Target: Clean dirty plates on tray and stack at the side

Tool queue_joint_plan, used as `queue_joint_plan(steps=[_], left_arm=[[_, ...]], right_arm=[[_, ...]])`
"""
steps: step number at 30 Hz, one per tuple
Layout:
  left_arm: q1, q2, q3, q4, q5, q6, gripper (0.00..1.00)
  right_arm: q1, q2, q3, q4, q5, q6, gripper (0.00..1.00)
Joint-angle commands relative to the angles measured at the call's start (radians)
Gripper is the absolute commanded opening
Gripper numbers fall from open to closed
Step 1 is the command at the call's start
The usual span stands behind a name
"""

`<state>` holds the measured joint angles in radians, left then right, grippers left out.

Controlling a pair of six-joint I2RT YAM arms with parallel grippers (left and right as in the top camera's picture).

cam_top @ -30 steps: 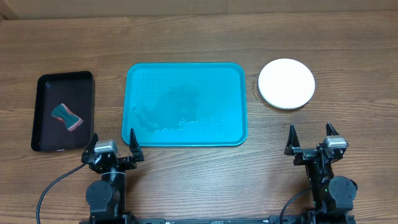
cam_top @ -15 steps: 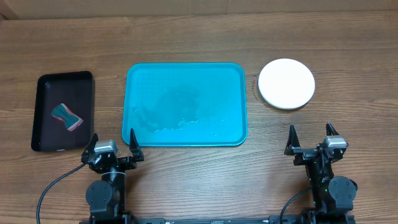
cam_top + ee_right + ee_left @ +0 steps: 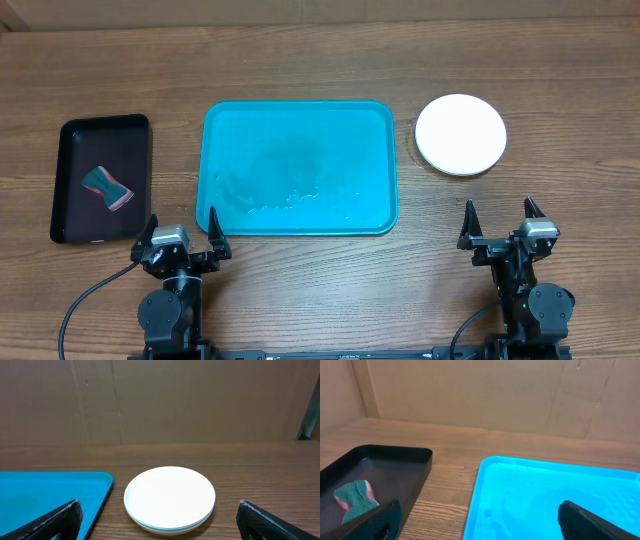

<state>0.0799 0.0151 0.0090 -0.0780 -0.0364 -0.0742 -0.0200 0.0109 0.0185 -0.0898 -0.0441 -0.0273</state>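
Observation:
The turquoise tray [image 3: 300,167] lies in the middle of the table with no plates on it, only faint wet marks; it also shows in the left wrist view [image 3: 555,495] and the right wrist view [image 3: 50,492]. The plates [image 3: 461,134] stand in one stack to the right of the tray, white on top; in the right wrist view [image 3: 170,497] a light blue edge and a yellow-green edge show under the white one. My left gripper [image 3: 182,232] is open and empty at the tray's front left corner. My right gripper [image 3: 501,224] is open and empty, in front of the stack.
A narrow black tray [image 3: 101,178] lies at the left with a green and pink sponge [image 3: 107,187] in it, seen also in the left wrist view [image 3: 354,500]. A cardboard wall [image 3: 480,395] stands behind the table.

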Motion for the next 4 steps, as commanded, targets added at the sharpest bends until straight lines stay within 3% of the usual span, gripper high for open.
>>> queue_joint_plan(steps=[1,4], left_arm=[[0.0,-0.011,-0.004,0.001,0.011,0.015,1.0],[0.0,-0.011,-0.004,0.001,0.011,0.015,1.0]], right_arm=[[-0.008,-0.008,-0.01,0.006,0.01,-0.007,1.0],[-0.008,-0.008,-0.01,0.006,0.01,-0.007,1.0]])
